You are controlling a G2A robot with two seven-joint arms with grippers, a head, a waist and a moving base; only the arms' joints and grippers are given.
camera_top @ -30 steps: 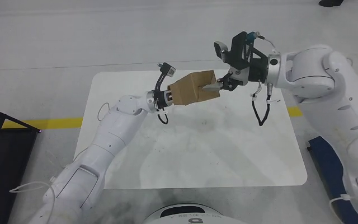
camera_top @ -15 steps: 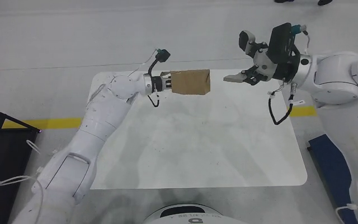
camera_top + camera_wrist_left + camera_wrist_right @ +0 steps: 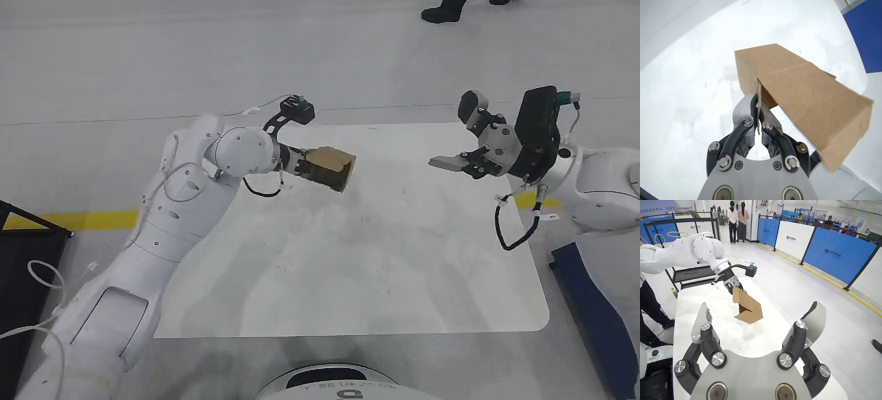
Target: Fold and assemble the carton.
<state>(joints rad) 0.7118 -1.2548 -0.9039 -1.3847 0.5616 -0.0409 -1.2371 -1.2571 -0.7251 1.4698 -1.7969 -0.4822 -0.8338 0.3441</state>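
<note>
Left hand [image 3: 757, 106]: closed tight on thin cardboard flap at end of carton [image 3: 810, 106]; flap pinched between black pads [image 3: 754, 108]. Carton: brown, partly folded, tilted, one end open with loose flap hanging down; held in air over far left part of white desk [image 3: 400, 270]. Right hand [image 3: 760, 313]: spread wide, nothing in grasp; positioned over far right edge of desk, well apart from carton, fingers [image 3: 815, 321] aimed toward it.
</note>
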